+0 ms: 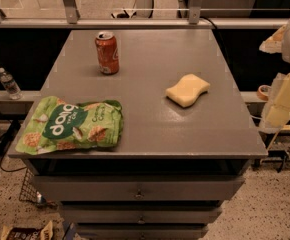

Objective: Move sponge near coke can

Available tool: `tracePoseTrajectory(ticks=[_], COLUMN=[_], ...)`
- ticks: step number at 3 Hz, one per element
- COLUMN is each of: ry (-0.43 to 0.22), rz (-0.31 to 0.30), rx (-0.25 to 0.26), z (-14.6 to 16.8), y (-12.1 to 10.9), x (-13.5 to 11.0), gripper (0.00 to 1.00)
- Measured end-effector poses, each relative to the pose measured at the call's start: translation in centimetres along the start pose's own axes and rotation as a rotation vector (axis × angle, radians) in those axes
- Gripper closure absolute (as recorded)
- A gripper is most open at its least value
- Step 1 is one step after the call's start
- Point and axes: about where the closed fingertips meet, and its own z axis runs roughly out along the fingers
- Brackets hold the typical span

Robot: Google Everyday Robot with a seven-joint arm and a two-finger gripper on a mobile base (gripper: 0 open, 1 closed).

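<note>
The gripper (284,104) hung at the right edge of the camera view, beyond the right side of the bench (150,134) and well above its top. It touched nothing on the bench. It was open, though only part of it showed against the clutter behind it.

The sponge (187,90) was the nearest thing to the gripper. It lay flat on the bench to the gripper's left, with a strip of bare grey surface and the bench edge between them. It was a pale yellow block with pinched-in sides, and its long side was turned at a slant.

The coke can (107,52) stood upright much farther from the gripper, past the sponge and toward the far-left part of the bench. It was well apart from the sponge, with open bench top between the two.

A green snack bag (70,125) lay flat at the near-left corner of the bench, on the far side of the sponge from the gripper and nearer the camera than the can. Its left end reached the bench edge. It touched neither the can nor the sponge.

Off the bench, farthest of all from the gripper, a clear water bottle (9,83) stood on a low ledge at the left of the view. Grey drawers (140,189) ran under the front edge of the bench, below the gripper's height.
</note>
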Motion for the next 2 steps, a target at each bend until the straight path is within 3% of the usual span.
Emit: tracePoseTrajectory(ticks=[1, 2], ry=[0.0, -0.025], rz=[0.0, -0.037], rx=[0.0, -0.001], z=[0.0, 1.2], y=[0.0, -1.7], x=[0.0, -0.9], gripper=[0.0, 0.0])
